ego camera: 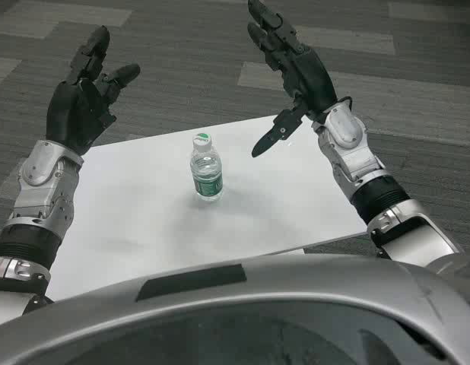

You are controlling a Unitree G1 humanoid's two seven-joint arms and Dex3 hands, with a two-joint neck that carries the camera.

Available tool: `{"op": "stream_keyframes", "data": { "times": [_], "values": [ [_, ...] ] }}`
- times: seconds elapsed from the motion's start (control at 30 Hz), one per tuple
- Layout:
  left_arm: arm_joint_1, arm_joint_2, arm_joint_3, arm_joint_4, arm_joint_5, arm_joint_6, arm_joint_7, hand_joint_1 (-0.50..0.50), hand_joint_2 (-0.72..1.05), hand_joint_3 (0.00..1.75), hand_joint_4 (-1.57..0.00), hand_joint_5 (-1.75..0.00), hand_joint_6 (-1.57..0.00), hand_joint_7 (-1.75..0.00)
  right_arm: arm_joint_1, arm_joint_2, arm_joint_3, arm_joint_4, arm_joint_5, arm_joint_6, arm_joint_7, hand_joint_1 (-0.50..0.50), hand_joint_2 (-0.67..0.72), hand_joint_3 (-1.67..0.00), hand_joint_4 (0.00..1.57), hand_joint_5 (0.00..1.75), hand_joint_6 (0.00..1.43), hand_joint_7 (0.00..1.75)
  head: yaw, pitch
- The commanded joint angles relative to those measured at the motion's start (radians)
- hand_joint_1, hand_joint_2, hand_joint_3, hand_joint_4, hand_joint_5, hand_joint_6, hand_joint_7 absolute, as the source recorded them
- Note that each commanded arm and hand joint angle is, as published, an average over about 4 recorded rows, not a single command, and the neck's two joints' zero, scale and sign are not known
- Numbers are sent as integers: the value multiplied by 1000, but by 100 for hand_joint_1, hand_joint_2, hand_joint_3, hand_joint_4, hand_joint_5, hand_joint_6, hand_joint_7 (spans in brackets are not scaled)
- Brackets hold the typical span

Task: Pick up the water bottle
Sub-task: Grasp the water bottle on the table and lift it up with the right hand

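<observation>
The bottle [207,169] stands upright on the white table [128,220], green cap up, its long axis vertical. It sits near the middle of the tabletop, a little toward the far edge, with bare table on every side of it.

Both hands are raised above the table and hold nothing. The left hand [84,99] hangs well to the left of the bottle and beyond it, near the table's far left corner; its fingers are spread and point up and away, palm turned inward toward the bottle. The right hand [292,65] hangs to the right of the bottle and also beyond it, above the table's far edge; its fingers are apart and reach upward, while its thumb juts down and toward the bottle, stopping short of the cap. Neither hand touches the bottle.

The relation that matters: the bottle lies below and between the 2 hands, nearer the robot than either palm. Of the 2, the right hand looks the nearer, since its thumb tip is close beside the cap while the left is well apart. Judging from this, the reach has not begun; the grasp calls for the right hand to drop and draw back toward the robot, until the open palm faces the bottle's side at label height, then wrap around it sideways. As the bottle is tall, narrow and light, a knock from the descending thumb could tip it.
</observation>
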Motion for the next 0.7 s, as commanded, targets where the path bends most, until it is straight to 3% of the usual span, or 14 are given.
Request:
{"op": "stream_keyframes", "data": {
  "times": [0.03,0.07,0.1,0.23,0.7],
  "values": [
    [35,-15,100,-62,64,-262,186,-48,102,44,0,-113,0,0,-51,-3,27,25,10,0,-54,-46,28,-8,0,0,0,0,210,215],
    [35,-15,100,-62,64,-262,186,-48,103,46,0,-113,0,0,-51,-3,27,25,10,0,-54,-46,28,-8,0,0,0,0,189,193],
    [35,-15,100,-62,64,-262,186,-48,103,48,0,-113,0,0,-51,-3,27,25,10,0,-54,-46,28,-8,0,0,0,0,126,128],
    [34,-15,99,-61,64,-262,186,-48,96,48,0,-113,0,0,-51,-3,26,25,10,0,-54,-46,28,-8,0,0,0,0,124,127],
    [21,-15,93,-45,61,-261,184,-48,100,44,0,-113,0,0,-52,-1,22,30,10,0,-54,-46,28,-8,0,0,0,0,114,108]
  ]
}}
